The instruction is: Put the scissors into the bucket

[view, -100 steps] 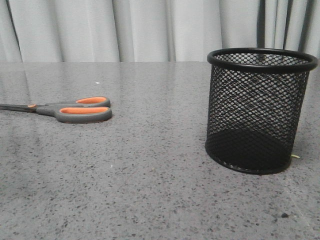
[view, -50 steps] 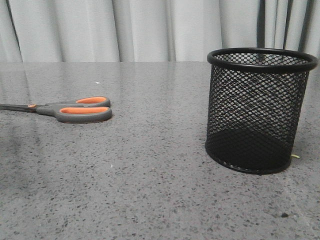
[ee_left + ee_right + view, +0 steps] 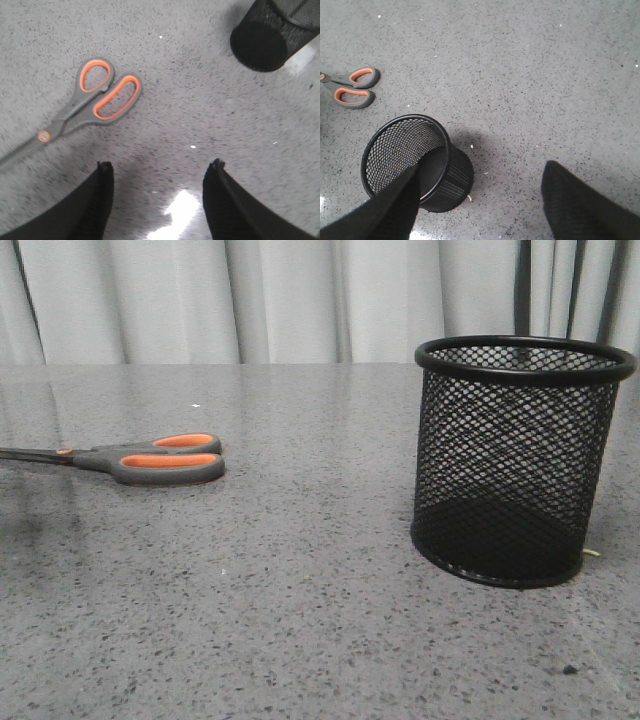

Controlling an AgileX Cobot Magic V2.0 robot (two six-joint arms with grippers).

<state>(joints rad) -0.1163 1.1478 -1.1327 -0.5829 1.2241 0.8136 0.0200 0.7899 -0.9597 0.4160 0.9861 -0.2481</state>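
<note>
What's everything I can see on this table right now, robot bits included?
scissors: one, grey handles with orange loops, lying flat at the table's left, blades pointing left.
bucket: one, black wire mesh, standing upright at the right, apart from the scissors; looks empty from above.
table: one, speckled grey, under everything.
curtain: pale grey, behind the table.
left end effector: one, black, open, above bare table near the scissors' handles, holding nothing.
right end effector: one, black, open, above the bucket's side, holding nothing.
</note>
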